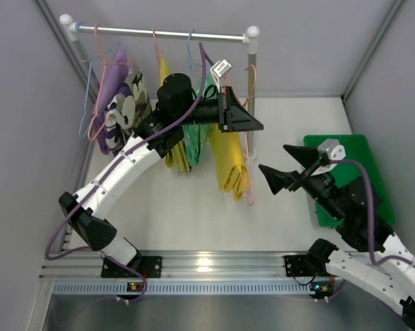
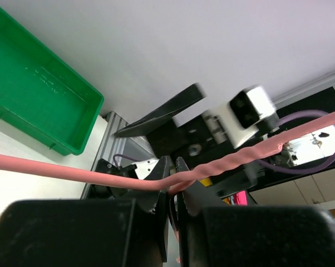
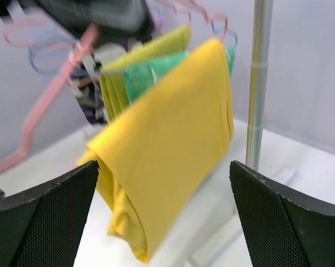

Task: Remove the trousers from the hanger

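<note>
Three trousers hang on hangers from the rail: bright yellow, mottled mint green and olive-yellow. My left gripper is shut on the pink wire hanger that carries the bright yellow pair; the left wrist view shows the jaws pinched on the pink wire. My right gripper is open and empty, just right of the yellow pair. In the right wrist view its fingers stand apart in front of the bright yellow trousers, with the mint green and olive-yellow behind.
A lilac garment and a camouflage garment hang at the rail's left end. The rack's right post stands close to the yellow pair, also in the right wrist view. A green tray lies at the right.
</note>
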Available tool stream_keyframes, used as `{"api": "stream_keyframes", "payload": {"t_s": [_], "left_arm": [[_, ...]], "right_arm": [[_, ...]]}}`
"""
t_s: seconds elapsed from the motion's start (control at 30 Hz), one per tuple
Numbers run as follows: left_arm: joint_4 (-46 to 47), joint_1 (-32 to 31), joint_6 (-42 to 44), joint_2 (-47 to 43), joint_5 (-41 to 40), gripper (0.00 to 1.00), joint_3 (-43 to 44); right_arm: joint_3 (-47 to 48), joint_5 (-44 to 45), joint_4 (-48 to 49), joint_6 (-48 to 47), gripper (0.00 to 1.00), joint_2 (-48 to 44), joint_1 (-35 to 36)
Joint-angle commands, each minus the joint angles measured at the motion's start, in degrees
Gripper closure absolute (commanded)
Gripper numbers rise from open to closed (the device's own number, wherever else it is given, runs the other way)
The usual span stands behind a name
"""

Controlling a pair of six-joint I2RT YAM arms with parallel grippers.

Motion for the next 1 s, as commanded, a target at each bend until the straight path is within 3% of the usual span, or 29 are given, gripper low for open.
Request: {"api": "stream_keyframes", "payload": {"t_s": [0.0, 0.2, 0.43, 0.8, 0.97], "left_arm": [[12.9, -0.1, -0.5, -3.1, 1.4, 1.00, 5.7], [14.4, -0.1, -2.1, -2.4, 1.5, 1.00, 7.4], [14.4, -0.1, -2.3, -2.3, 1.4, 1.00, 7.7], [13.3, -0.1, -1.6, -1.9, 1.4, 1.00, 8.5], [13.4, -0.1, -1.7, -1.5, 1.3, 1.00, 8.3]], "right_arm": [[-5.2, -1.6, -2.7, -6.1, 0.00, -0.7, 0.3], [-13.7, -6.5, 7.6, -10.7, 0.01, -3.2, 0.3], [-15.0, -10.5, 10.9, -9.6, 0.01, -1.2, 0.3], [-15.8, -18.2, 11.1, -13.8, 0.04, 0.4, 1.7], [-16.1, -17.5, 9.9, -15.3, 0.04, -0.2, 4.0]]}}
